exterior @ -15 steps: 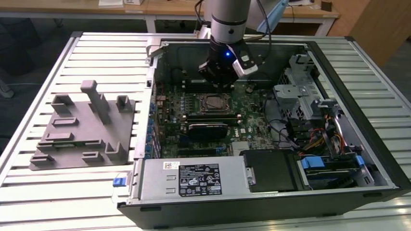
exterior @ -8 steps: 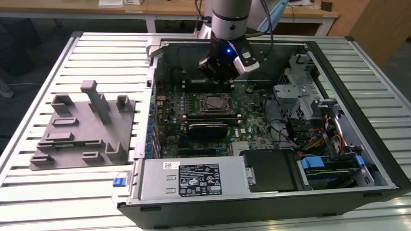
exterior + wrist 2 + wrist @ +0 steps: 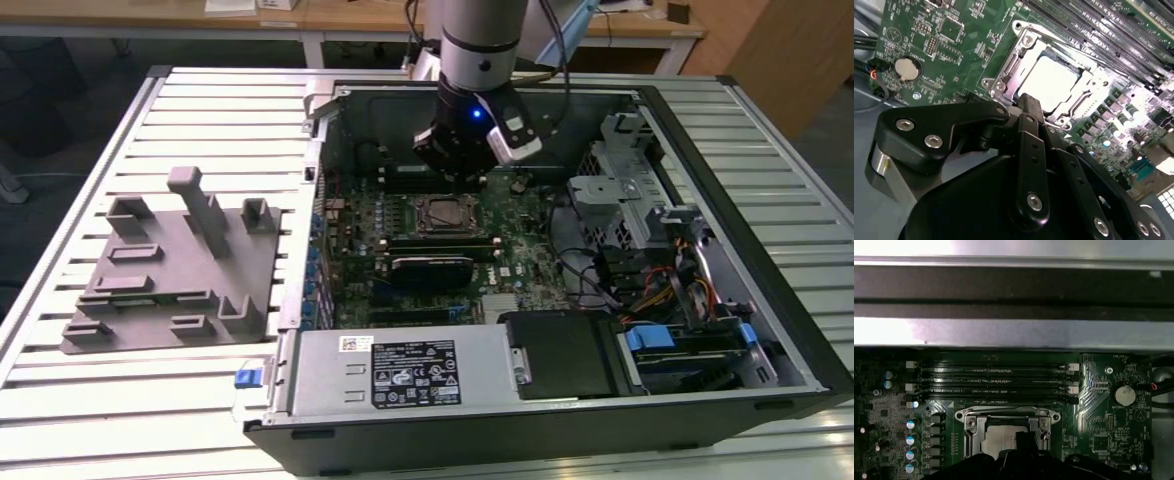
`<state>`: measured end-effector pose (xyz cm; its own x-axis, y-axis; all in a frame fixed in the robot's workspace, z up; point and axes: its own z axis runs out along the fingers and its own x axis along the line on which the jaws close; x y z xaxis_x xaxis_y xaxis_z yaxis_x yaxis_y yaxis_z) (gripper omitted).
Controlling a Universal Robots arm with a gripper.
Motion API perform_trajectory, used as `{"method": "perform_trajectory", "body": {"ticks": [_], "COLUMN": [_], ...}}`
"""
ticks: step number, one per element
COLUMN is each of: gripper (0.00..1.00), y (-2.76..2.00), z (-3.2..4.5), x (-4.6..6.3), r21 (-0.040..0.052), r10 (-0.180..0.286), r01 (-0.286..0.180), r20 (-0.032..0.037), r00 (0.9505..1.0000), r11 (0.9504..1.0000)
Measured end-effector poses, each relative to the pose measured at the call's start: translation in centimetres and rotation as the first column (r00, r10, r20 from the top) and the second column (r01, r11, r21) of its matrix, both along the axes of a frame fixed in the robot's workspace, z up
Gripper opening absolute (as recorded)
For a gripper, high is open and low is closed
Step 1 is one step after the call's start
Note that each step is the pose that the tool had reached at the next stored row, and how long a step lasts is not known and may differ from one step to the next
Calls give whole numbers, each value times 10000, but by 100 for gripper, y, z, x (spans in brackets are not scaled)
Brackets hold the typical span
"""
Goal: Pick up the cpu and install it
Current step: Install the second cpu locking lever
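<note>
Hovering just above the socket frame (image 3: 1049,80), gripper (image 3: 1026,107) with black fingers drawn together, grasping nothing visible. Beyond the fingertips, cpu (image 3: 1051,80) already seated in the frame, flat, square, pale and glossy. Apparently late install stage; calling next for securing the frame. Farther off, green motherboard (image 3: 944,45), long dark memory slots (image 3: 996,382).

The robot arm (image 3: 477,40) is a fat grey tube with a black end. A small blue light glows on it, and black cables run beside it. The gripper (image 3: 1029,107) is shiny black, made of thick bars joined with round silver screws.
</note>
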<state>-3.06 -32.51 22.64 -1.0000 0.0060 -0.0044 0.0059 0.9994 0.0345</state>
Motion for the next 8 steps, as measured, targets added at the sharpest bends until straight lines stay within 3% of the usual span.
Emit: {"method": "perform_trajectory", "body": {"ticks": [3,8], "gripper": [11,11], "y": [0,-1], "z": [7,63], "x": [0,-3], "r21": [254,285], "r10": [0,0], "r01": [0,0], "r20": [-1,0], "r00": [10000,10000], "r11": [9997,9996]}}
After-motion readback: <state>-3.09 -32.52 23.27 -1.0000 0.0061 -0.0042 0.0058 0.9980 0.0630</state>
